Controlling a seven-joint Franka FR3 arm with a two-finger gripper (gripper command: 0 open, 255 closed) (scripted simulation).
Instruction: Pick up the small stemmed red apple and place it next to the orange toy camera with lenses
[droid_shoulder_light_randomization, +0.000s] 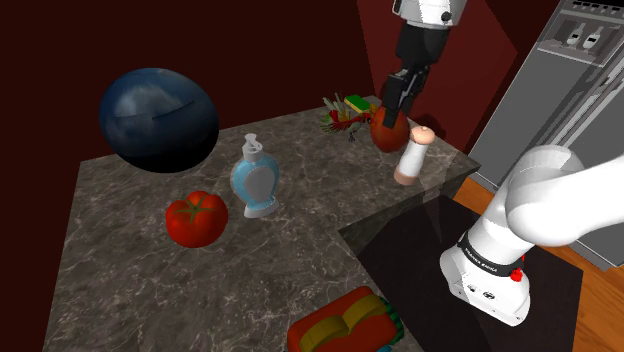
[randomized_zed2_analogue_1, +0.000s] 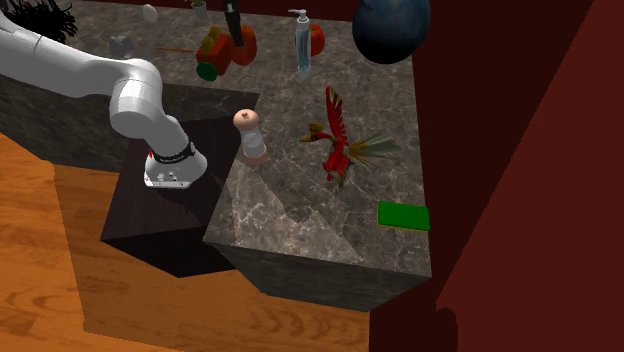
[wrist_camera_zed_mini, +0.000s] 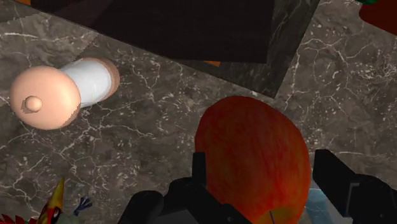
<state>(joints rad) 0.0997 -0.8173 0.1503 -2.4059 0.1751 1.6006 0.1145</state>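
My black gripper (droid_shoulder_light_randomization: 393, 112) is shut on a red apple (droid_shoulder_light_randomization: 388, 134) and holds it in the air above the middle of the marble counter (droid_shoulder_light_randomization: 200, 290). In the wrist view the apple (wrist_camera_zed_mini: 254, 156) sits clasped between the two fingers (wrist_camera_zed_mini: 198, 170), with the counter well below it. The orange toy camera (droid_shoulder_light_randomization: 343, 322), with yellow and green parts, lies at the counter's near edge, far from the apple. In the second exterior view the apple (randomized_zed2_analogue_1: 245, 45) and gripper (randomized_zed2_analogue_1: 238, 36) appear beside the toy camera (randomized_zed2_analogue_1: 214, 48).
A white shaker with a peach cap (droid_shoulder_light_randomization: 413, 155) stands off to one side of the apple, near a red toy parrot (droid_shoulder_light_randomization: 345, 119) and a green pad (randomized_zed2_analogue_1: 403, 215). A blue dispenser bottle (droid_shoulder_light_randomization: 256, 178), a tomato (droid_shoulder_light_randomization: 196, 219) and a dark globe (droid_shoulder_light_randomization: 158, 118) stand mid-counter.
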